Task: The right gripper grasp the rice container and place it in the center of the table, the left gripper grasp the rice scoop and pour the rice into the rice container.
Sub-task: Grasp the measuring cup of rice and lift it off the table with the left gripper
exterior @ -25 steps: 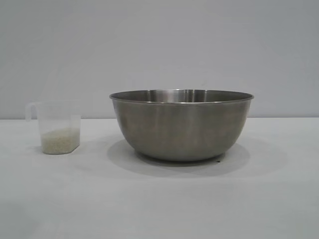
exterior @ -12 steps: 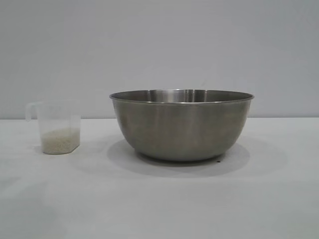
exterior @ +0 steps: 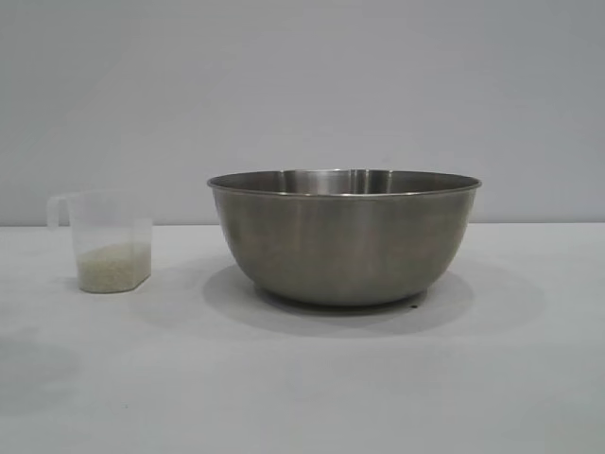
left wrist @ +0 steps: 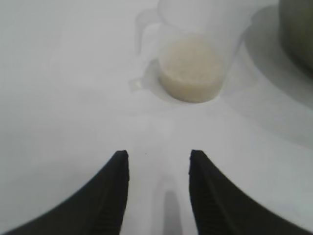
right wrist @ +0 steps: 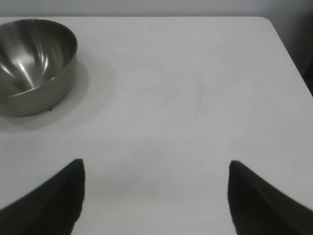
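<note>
The big brushed-steel bowl (exterior: 345,236) already sits mid-worktop (exterior: 302,378); the small clear plastic scoop (exterior: 106,241) of white rice (exterior: 113,267) stands left, untouched; left claw (left wrist: 159,159) nears it, parted (right claw (right wrist: 156,169) idles, wide apart); pouring remains.

Ahead of the parted jaws, the small translucent plastic measuring cup (left wrist: 198,54) is blurred, its rim cropped; the large brushed-steel round bowl (left wrist: 298,29) shows only a cropped edge.
</note>
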